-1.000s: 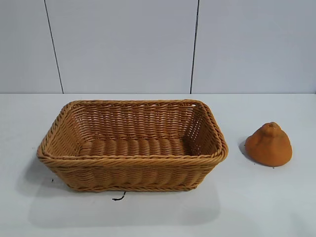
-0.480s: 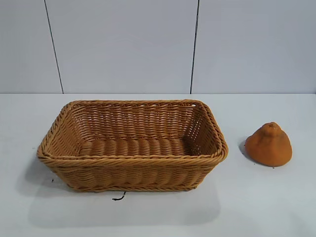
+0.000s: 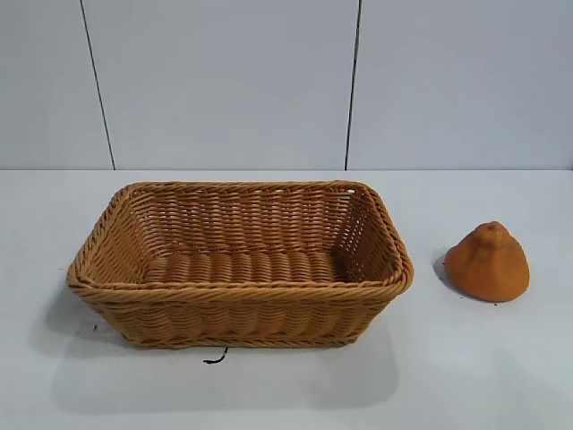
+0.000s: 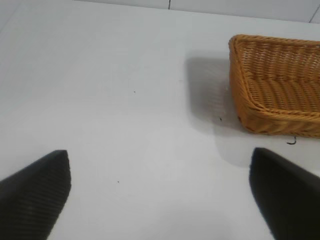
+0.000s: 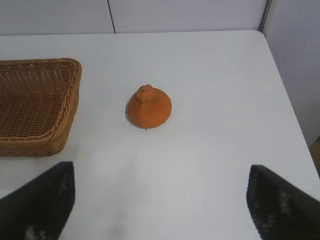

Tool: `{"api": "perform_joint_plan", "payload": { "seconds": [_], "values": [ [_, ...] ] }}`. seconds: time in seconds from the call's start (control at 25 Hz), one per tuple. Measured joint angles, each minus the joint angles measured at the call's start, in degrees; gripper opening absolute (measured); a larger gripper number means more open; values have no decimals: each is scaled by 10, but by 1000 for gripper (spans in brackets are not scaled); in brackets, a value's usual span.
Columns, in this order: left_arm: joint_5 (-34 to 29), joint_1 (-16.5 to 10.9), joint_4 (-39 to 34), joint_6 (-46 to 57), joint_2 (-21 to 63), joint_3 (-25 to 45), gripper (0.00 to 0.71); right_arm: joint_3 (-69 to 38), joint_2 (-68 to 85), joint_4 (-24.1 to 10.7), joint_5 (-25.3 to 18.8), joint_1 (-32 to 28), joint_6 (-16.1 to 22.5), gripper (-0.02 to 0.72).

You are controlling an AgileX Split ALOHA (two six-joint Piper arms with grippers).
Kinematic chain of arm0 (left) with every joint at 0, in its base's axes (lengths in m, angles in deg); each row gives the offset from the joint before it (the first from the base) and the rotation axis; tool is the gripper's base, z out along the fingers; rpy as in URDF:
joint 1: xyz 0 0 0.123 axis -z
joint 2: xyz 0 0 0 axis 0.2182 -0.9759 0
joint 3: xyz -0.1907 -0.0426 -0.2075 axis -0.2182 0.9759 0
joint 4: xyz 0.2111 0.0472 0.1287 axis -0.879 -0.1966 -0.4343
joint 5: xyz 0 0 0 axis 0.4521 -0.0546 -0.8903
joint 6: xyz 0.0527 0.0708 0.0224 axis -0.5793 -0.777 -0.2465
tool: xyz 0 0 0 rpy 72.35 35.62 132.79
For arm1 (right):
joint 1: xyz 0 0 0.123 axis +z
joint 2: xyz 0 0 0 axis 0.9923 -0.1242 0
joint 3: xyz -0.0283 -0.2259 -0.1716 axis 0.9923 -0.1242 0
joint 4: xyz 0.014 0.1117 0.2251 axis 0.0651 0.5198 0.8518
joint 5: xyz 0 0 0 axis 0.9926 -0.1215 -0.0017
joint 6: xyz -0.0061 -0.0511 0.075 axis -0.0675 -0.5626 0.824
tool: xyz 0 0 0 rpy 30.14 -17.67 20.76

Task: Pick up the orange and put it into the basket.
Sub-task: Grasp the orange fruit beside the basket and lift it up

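The burnt-orange, dome-shaped orange point(image 3: 487, 261) sits on the white table, to the right of the tan woven basket point(image 3: 240, 285), a short gap between them. The basket holds nothing. Neither arm shows in the exterior view. In the right wrist view the orange point(image 5: 149, 107) lies ahead of my right gripper point(image 5: 161, 172), which is open with only bare table between its black fingertips point(image 5: 42, 202); a basket corner point(image 5: 60, 125) shows at the side. My left gripper point(image 4: 160, 160) is open too, over bare table, with the basket's end point(image 4: 270, 117) farther off.
A white table point(image 3: 466, 376) carries everything, backed by a pale panelled wall point(image 3: 224, 81). A small dark thread point(image 3: 215, 358) lies by the basket's front. The table's edge and a side panel point(image 5: 295, 60) show beyond the orange in the right wrist view.
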Motion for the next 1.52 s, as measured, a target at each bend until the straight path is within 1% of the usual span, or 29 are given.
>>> {"api": "perform_joint_plan", "payload": {
  "seconds": [0.2,0.28,0.4,0.6,0.76,0.84,1.04,1.24,1.4,1.52],
  "values": [
    [0,0,0,0,0,0,697,92,-151,1,1,0,0,638],
    [0,0,0,0,0,0,697,128,-209,2,-7,0,0,638],
    [0,0,-1,0,0,0,697,172,-289,2,-19,0,0,638],
    [0,0,-1,0,0,0,697,224,-403,7,-22,0,0,638],
    [0,0,-1,0,0,0,697,248,-483,34,-21,0,-15,638],
    [0,0,-1,0,0,0,697,258,-517,43,-20,0,-17,638],
    [0,0,-1,0,0,0,697,274,-594,47,-13,0,-18,638],
    [0,0,-1,0,0,0,697,280,-651,62,9,1,-24,638],
    [0,0,-1,0,0,0,697,280,-686,66,23,2,-29,638],
    [0,0,-1,0,0,0,697,280,-707,69,43,2,-30,638]
  ]
}}
